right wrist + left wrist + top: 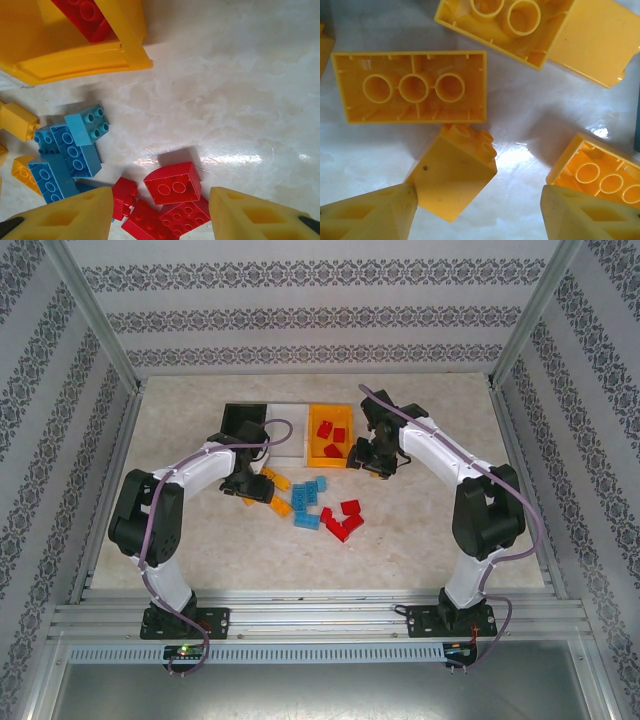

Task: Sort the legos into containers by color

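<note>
The containers stand in a row at the back: black [240, 423], white [286, 428] and orange [331, 430], the orange one with red legos [327, 430] inside. Loose legos lie in front: yellow [279, 481], light blue [307, 498], red [343, 521]. My left gripper [250, 486] is low over the yellow bricks and open [480, 212]. A small yellow brick [452, 172] touches its left finger [370, 215]; the right finger [590, 215] is apart from it. My right gripper [160, 215] hangs open above the red bricks [172, 184], by the orange bin's corner [125, 52].
Larger yellow bricks lie upside down around the left gripper [410, 87], [592, 175]. Blue bricks [70, 150] lie left of the red pile. The bare tabletop [430, 520] stretches right and toward the near edge. Patterned walls enclose the table.
</note>
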`<control>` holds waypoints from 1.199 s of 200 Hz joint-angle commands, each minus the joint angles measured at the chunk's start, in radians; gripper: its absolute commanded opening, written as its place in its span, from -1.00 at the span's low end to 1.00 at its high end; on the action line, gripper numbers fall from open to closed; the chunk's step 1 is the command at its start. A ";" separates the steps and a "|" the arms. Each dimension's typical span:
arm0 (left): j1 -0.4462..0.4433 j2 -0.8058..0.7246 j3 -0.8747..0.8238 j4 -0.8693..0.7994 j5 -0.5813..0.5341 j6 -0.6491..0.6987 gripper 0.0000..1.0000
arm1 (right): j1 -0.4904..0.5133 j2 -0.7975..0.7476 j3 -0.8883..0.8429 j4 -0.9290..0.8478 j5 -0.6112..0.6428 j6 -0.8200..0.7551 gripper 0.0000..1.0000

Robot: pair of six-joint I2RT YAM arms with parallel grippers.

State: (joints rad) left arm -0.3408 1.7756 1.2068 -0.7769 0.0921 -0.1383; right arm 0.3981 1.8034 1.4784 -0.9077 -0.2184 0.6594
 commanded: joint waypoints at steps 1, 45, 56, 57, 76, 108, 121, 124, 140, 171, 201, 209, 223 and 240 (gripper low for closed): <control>-0.006 0.044 -0.023 0.004 -0.011 0.000 0.31 | -0.010 -0.023 -0.010 0.000 -0.019 0.013 0.09; -0.006 0.026 -0.024 -0.002 -0.048 -0.001 0.30 | -0.010 -0.017 -0.008 0.001 -0.027 0.012 0.09; -0.006 0.009 -0.018 -0.008 -0.064 -0.004 0.31 | -0.009 -0.013 -0.010 0.002 -0.031 0.011 0.09; -0.005 0.007 -0.017 -0.008 -0.066 -0.004 0.31 | -0.009 -0.013 -0.010 0.002 -0.031 0.011 0.09; -0.002 -0.031 -0.014 -0.002 -0.082 -0.006 0.42 | -0.006 -0.009 -0.016 0.006 -0.036 0.011 0.09; 0.005 -0.036 0.005 0.002 -0.087 0.003 0.44 | -0.001 -0.010 -0.027 0.013 -0.040 0.014 0.09; 0.008 -0.024 0.012 0.002 -0.088 0.009 0.44 | 0.000 -0.014 -0.034 0.016 -0.039 0.014 0.09; 0.007 -0.020 0.011 0.002 -0.088 0.009 0.43 | 0.001 -0.016 -0.036 0.017 -0.039 0.014 0.09; 0.008 -0.006 0.011 0.008 -0.081 0.011 0.43 | 0.000 -0.024 -0.050 0.018 -0.037 0.015 0.09; 0.007 0.017 -0.008 0.030 -0.030 -0.008 0.42 | -0.007 -0.042 -0.077 0.020 -0.034 0.016 0.09; 0.006 0.042 -0.039 0.050 -0.006 -0.046 0.41 | -0.013 -0.053 -0.090 0.021 -0.035 0.015 0.09; 0.006 0.046 -0.047 0.054 -0.003 -0.054 0.40 | -0.015 -0.054 -0.093 0.024 -0.035 0.016 0.09; 0.006 0.047 -0.061 0.061 -0.003 -0.068 0.37 | -0.014 -0.054 -0.095 0.026 -0.036 0.016 0.09; 0.006 0.048 -0.067 0.062 -0.006 -0.079 0.33 | -0.015 -0.053 -0.097 0.027 -0.038 0.017 0.09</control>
State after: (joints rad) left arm -0.3386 1.8160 1.1580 -0.7292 0.0753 -0.1783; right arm 0.3943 1.7794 1.3956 -0.8822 -0.2493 0.6598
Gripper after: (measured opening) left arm 0.676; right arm 0.544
